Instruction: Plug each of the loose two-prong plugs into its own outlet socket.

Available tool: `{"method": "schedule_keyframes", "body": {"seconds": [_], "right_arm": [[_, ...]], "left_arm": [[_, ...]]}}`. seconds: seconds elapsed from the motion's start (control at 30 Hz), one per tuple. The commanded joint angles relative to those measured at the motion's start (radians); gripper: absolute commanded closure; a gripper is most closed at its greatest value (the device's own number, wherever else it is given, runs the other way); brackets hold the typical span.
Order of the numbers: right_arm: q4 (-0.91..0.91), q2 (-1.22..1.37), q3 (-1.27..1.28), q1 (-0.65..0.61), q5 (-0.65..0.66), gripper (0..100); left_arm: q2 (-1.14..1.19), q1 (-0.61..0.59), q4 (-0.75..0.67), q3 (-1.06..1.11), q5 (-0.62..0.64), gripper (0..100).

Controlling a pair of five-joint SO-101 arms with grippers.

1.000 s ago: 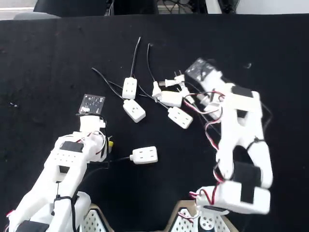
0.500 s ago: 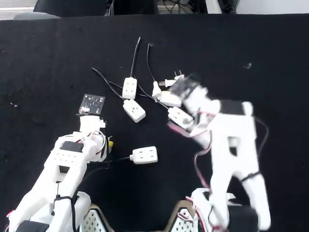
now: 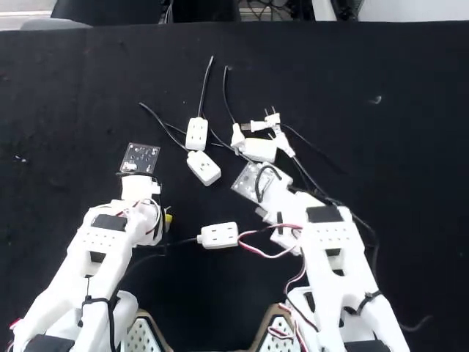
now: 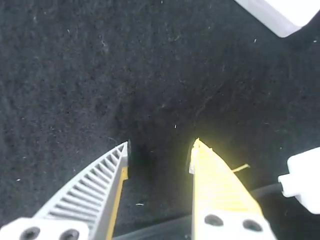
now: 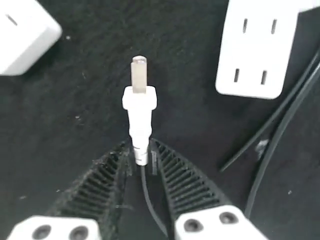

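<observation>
Near mid-table, the right gripper pinches a plug by its neck, prongs out over bare cloth, a socket close alongside; the left gripper hangs spread above open cloth

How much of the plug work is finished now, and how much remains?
Done: nothing visible; no plug looks seated. In hand: the right arm has its jaws shut on one plug, apart from a socket block. Remaining: that insertion, plus the loose plugs; the left arm has open jaws.
</observation>
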Motion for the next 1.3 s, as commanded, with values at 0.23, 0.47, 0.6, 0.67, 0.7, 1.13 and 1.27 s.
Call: {"method": "schedule_keyframes", "body": {"seconds": [0.23,0.47,0.6,0.67,0.7,1.13,1.27], "right_arm": [[-0.048,-0.033,0.039,0.141,0.077,93.7],[0.157,-0.036,-0.09,0.16,0.074,71.2],[0.339,-0.036,-0.231,0.153,0.072,71.2],[0.353,-0.036,-0.252,0.15,0.072,71.2],[0.33,-0.036,-0.249,0.15,0.072,71.2],[-0.025,-0.028,-0.035,-0.08,-0.021,71.4],[-0.037,-0.027,-0.035,-0.08,-0.018,71.4]], "left_arm": [[-0.012,0.005,-0.014,-0.002,0.0,80],[-0.012,0.007,-0.014,-0.002,0.0,80],[-0.012,0.007,-0.014,-0.002,0.0,80],[-0.012,0.008,-0.015,-0.002,0.0,80],[-0.012,0.008,-0.015,-0.002,0.0,80],[-0.012,0.007,-0.014,-0.002,0.0,80],[-0.012,0.007,-0.014,-0.002,0.0,80]]}}
